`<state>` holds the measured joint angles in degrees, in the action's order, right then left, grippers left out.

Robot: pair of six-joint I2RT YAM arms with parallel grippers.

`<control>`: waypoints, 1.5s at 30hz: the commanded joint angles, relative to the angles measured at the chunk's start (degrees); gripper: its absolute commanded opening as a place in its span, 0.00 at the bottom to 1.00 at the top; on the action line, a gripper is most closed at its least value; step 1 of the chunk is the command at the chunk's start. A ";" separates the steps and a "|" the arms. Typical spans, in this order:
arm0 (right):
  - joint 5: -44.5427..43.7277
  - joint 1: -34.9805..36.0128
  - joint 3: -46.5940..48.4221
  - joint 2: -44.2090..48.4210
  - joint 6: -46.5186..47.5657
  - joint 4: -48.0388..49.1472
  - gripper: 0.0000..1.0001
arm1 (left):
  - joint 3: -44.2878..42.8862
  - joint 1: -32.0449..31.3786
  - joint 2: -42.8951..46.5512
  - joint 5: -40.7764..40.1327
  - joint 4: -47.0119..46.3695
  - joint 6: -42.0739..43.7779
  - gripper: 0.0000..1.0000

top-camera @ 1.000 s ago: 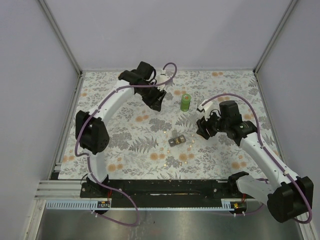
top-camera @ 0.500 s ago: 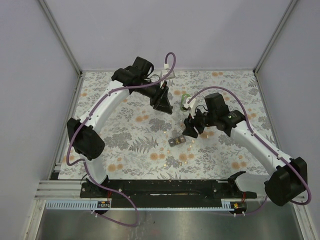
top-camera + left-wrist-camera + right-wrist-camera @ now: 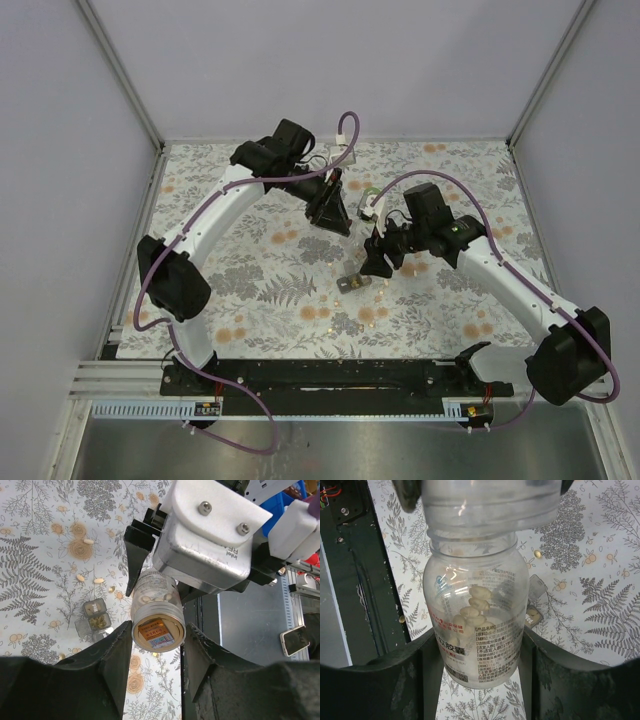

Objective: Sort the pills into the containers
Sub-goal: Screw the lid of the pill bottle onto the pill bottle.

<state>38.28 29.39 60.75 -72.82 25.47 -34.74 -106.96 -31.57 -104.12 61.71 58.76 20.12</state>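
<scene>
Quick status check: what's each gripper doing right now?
Left gripper: closed on the cap of the pill bottle.
Right gripper: closed around the pill bottle's body.

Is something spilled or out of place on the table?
Yes. Loose pills lie scattered on the table near the small pill organizer, outside its compartments. The pill bottle, gripped by the left claw and right claw, has its pills inside.

Floral table cover (image 3: 250, 285); lilac walls (image 3: 330, 60); aluminium posts (image 3: 120, 75).
</scene>
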 commanded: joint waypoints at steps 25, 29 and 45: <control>1.62 0.58 3.67 -1.10 1.07 -2.44 0.00 | -2.03 -1.47 -0.83 0.34 7.95 12.40 0.00; 1.45 0.58 3.76 -0.92 0.98 -2.52 0.00 | -2.03 -1.65 -0.74 -0.10 7.95 12.31 0.00; 4.61 0.50 3.50 -0.05 0.81 -3.23 0.00 | -0.27 -2.18 -0.56 -1.68 5.05 11.96 0.00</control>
<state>40.12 29.47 62.13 -74.02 26.11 -39.46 -107.22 -33.12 -104.53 59.75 66.13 31.53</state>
